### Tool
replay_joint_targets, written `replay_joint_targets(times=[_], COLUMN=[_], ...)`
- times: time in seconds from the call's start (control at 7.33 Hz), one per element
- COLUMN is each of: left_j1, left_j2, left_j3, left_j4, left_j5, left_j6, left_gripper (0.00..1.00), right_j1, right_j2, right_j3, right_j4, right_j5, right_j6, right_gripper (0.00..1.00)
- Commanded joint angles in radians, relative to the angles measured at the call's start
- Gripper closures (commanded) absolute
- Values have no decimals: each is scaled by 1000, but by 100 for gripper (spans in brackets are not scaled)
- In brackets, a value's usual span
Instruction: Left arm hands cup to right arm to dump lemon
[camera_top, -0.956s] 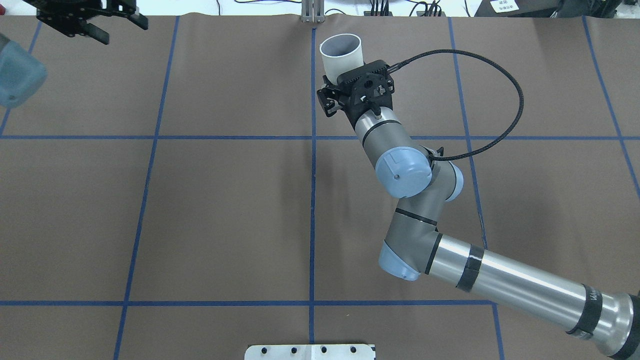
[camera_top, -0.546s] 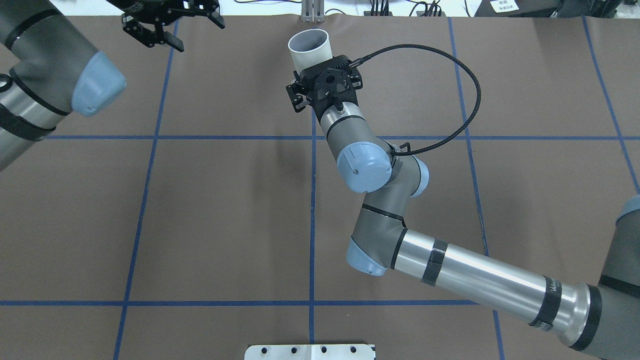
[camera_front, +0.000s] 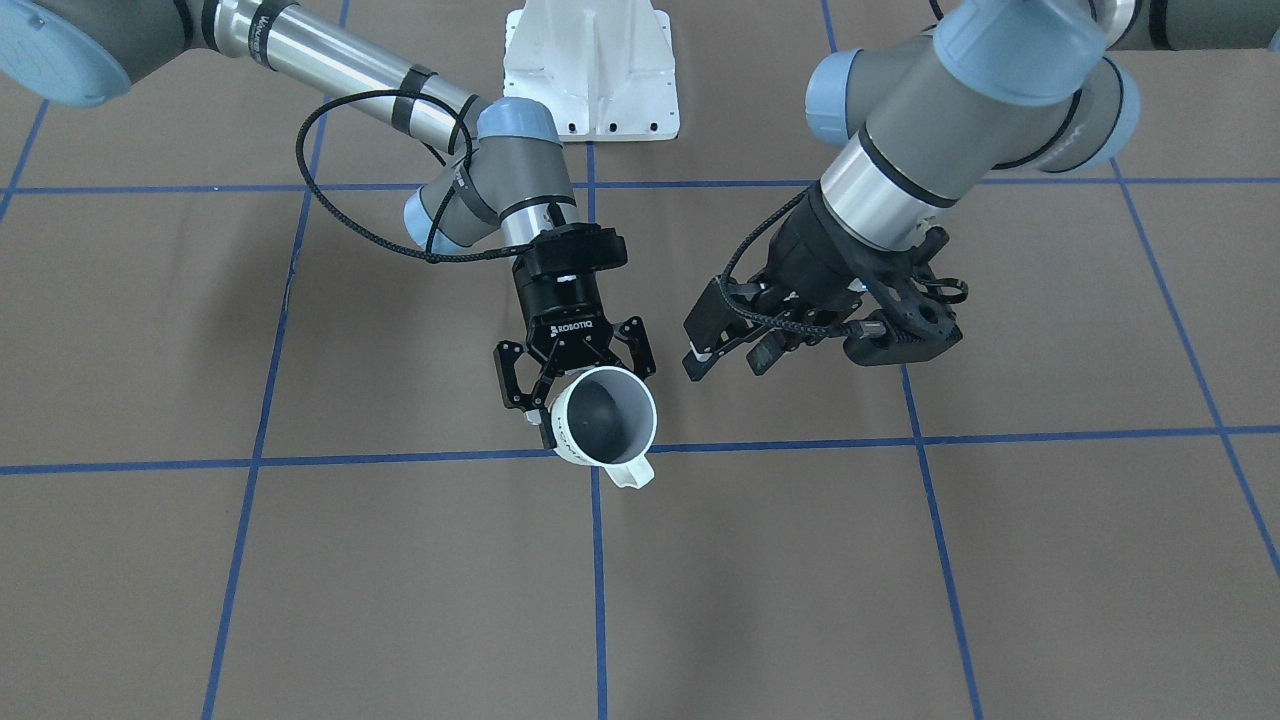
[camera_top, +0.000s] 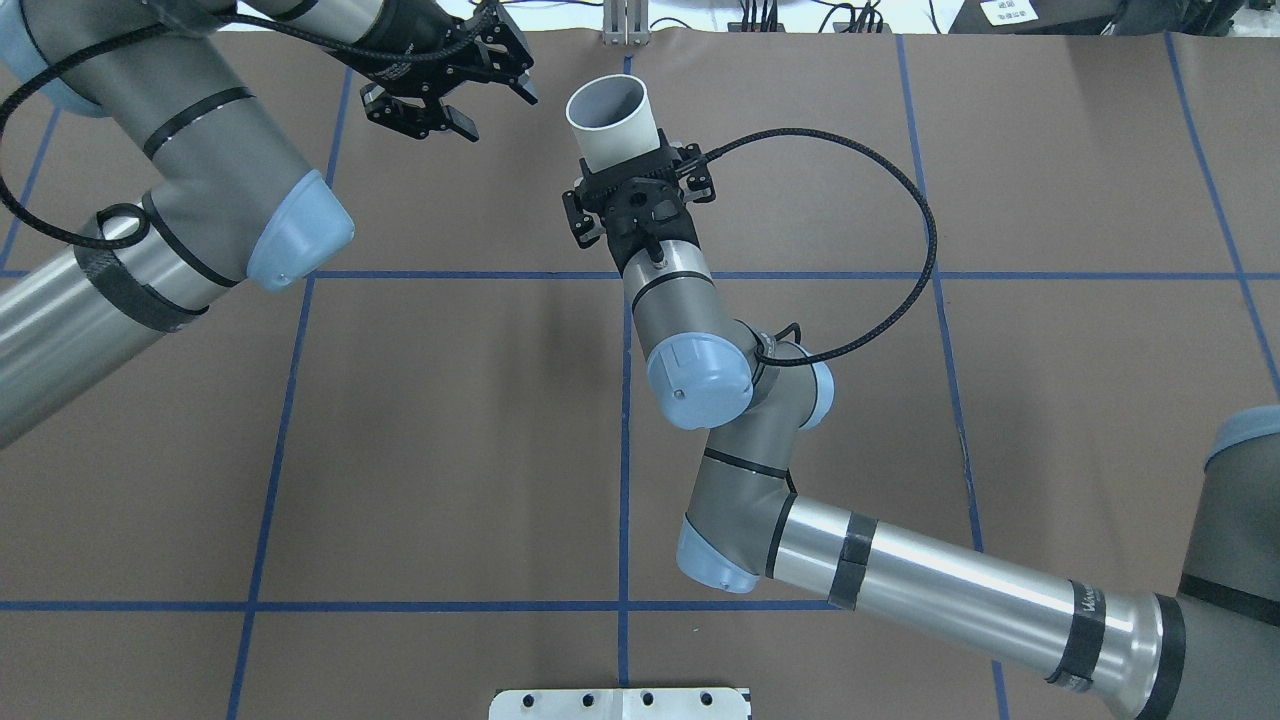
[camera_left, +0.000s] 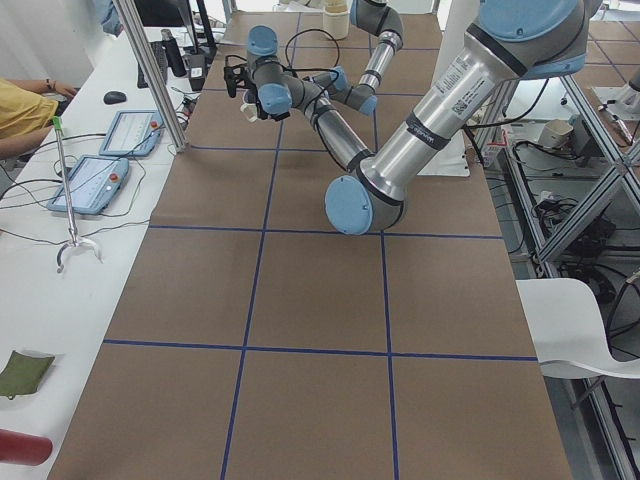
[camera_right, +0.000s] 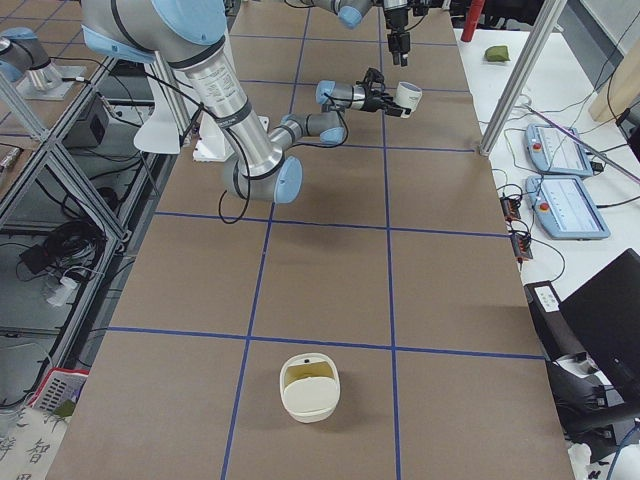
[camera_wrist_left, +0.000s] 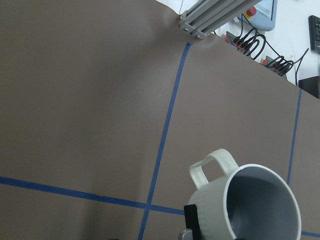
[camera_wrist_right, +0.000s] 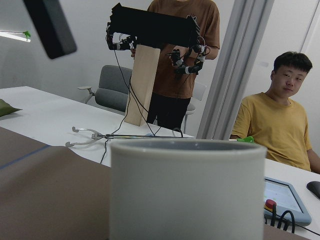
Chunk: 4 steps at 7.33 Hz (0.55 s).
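Observation:
The off-white cup is held mouth-up above the table's middle line by my right gripper, the slim ROBOTIQ one, which is shut on its side. The cup also shows in the overhead view, fills the right wrist view, and sits at the lower right of the left wrist view. Its greyish inside shows no lemon; the lemon is hidden or out of view. My left gripper, the bulky one, is open and empty, a short gap beside the cup; in the overhead view it is left of the cup.
The brown table cover has a blue tape grid. A white base plate lies at the robot's side. A cream container with something yellowish inside stands far off at the right end. An aluminium post and one seated and one standing person are beyond the far edge.
My left arm has swung in from the left edge towards the cup. My right arm has carried the cup leftwards to the middle line, still gripping it.

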Motion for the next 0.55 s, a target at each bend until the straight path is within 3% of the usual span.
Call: replay_joint_targets(times=[0.0,0.41], left_j1=[8,14], left_j2=[-6,-6], left_j3=[2,2], left_j4=[-1,3], left_j5=[3,3], left_j6=[-29,-35], left_gripper=[46,47], right_j1=[-44,-64], right_j2=[-6,-6], right_j3=[2,7], right_j4=[1,3], right_j5=[-90,-118], right_j6=[-5,-39], right_gripper=[84,80])
